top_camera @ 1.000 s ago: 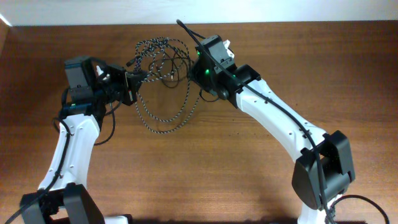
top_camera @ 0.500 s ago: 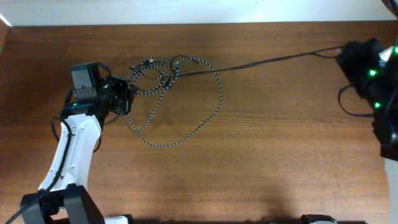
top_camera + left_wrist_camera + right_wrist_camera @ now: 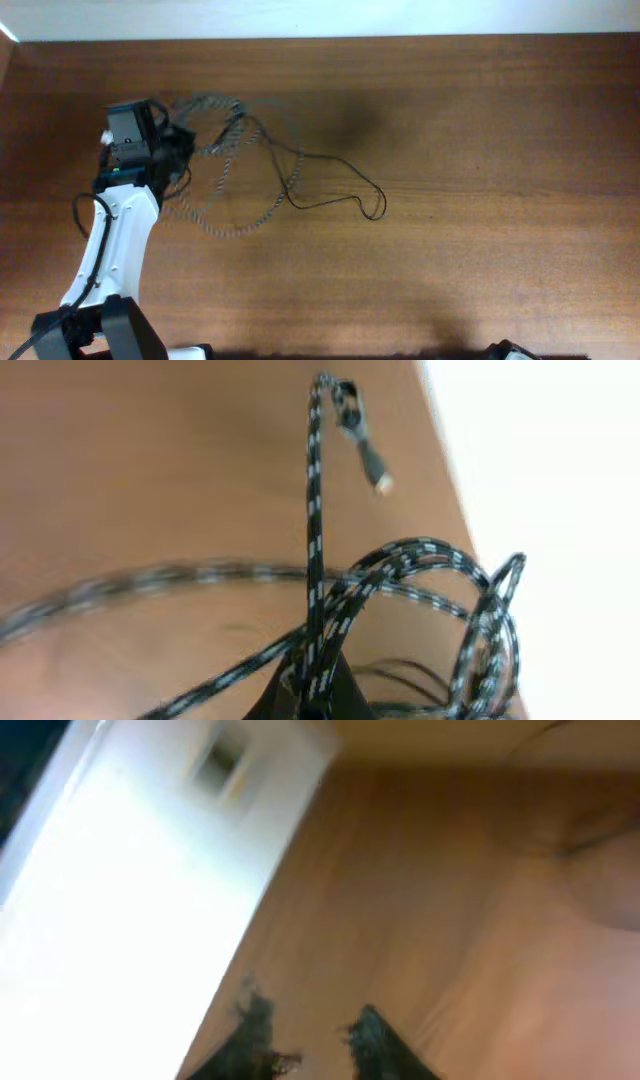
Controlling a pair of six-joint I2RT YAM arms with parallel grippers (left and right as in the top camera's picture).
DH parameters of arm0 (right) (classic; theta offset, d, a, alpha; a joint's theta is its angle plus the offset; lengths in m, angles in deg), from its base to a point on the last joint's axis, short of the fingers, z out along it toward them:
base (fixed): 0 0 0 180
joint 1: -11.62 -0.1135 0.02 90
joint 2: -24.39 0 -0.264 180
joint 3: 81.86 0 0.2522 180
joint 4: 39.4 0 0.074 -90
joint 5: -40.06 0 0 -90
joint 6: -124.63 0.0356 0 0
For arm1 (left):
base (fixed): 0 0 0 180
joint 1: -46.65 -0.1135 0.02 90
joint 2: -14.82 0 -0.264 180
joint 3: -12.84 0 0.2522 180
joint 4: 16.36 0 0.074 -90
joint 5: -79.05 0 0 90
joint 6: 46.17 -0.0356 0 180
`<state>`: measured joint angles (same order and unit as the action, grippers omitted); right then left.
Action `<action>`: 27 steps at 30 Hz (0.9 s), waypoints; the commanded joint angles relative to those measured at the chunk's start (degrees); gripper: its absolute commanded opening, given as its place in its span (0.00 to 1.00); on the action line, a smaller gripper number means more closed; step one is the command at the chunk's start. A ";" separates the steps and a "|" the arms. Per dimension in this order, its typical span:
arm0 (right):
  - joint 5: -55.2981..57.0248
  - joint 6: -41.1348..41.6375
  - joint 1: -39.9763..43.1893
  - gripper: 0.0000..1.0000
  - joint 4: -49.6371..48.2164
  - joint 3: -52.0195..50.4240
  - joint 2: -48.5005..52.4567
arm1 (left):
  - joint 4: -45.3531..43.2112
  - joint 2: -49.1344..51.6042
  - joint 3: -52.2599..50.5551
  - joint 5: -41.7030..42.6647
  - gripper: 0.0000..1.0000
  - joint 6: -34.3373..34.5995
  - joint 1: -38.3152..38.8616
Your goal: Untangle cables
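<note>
We found the left gripper (image 3: 183,143) at the far left of the table (image 3: 480,200), pressed together on the braided cable (image 3: 215,228). In the left wrist view the jaws pinched that cord at the bottom edge. From there one strand (image 3: 312,560) rose straight up to a small plug (image 3: 373,460) hanging free above the wood, and several speckled loops bunched off to the right. From overhead the braided cable looked blurred, looping around and below the gripper. The thin black cable (image 3: 382,207) trailed away from that bundle toward the middle of the table and lay loose on the wood, ending in a small curl. We could not tell whether the two cords were touching where they met. The right gripper (image 3: 312,1035) did not show from overhead. In its own blurred view the fingertips (image 3: 370,1032) stood spread apart with nothing between them, above bare wood and beside a white wall (image 3: 120,870).
</note>
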<state>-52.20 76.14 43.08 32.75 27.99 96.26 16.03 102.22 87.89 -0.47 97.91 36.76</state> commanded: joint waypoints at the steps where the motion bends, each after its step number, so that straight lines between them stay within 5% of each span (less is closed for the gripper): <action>1: -39.80 -17.64 -1.14 0.43 2.69 0.57 3.43 | -11.74 -0.39 0.68 28.37 0.00 -15.13 0.09; 4: -45.55 -34.91 -11.23 0.52 10.99 0.57 9.35 | -20.44 -0.39 0.68 34.91 0.00 -14.82 0.09; 7: -50.05 -49.57 -31.01 0.72 12.48 0.57 16.41 | -20.83 -0.39 0.68 35.82 0.00 -14.71 0.09; 10: -46.58 -49.64 -40.61 0.79 7.63 0.57 21.59 | -23.08 -0.39 0.68 40.87 0.00 -20.35 0.09; 14: -46.69 -34.32 -39.32 0.86 -5.57 0.57 25.44 | -25.73 -0.39 0.68 57.09 0.00 -31.47 0.09; 15: -46.58 -38.62 -40.22 0.88 -7.65 0.57 27.21 | -25.94 -0.39 0.68 57.72 0.00 -31.41 0.09; 17: -46.60 -58.69 -42.51 0.99 -7.85 0.57 30.42 | -25.92 -0.39 0.68 57.68 0.01 -26.86 0.07; 18: -47.63 -67.69 -43.47 0.99 -7.80 0.57 32.89 | -26.08 -0.39 0.68 56.94 0.01 -15.56 0.00; 20: -50.36 -72.02 -43.91 0.88 -7.65 0.57 34.05 | -26.08 -0.39 0.68 56.41 0.00 -9.57 -0.17; 22: -51.54 -72.91 -43.93 1.00 -7.52 0.57 34.05 | -25.86 -0.39 0.68 54.14 0.00 -2.05 -0.20; 24: -57.33 -81.53 -43.93 0.99 -2.93 0.57 34.05 | -25.86 -0.39 0.68 52.04 0.00 4.22 -0.20; 27: -63.58 -83.36 -44.22 0.99 -1.64 0.57 34.05 | -25.83 -0.39 0.68 52.06 0.00 6.51 -0.17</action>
<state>-109.47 -4.46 -0.54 31.22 28.32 130.47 -9.54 102.31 87.98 51.79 100.51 36.86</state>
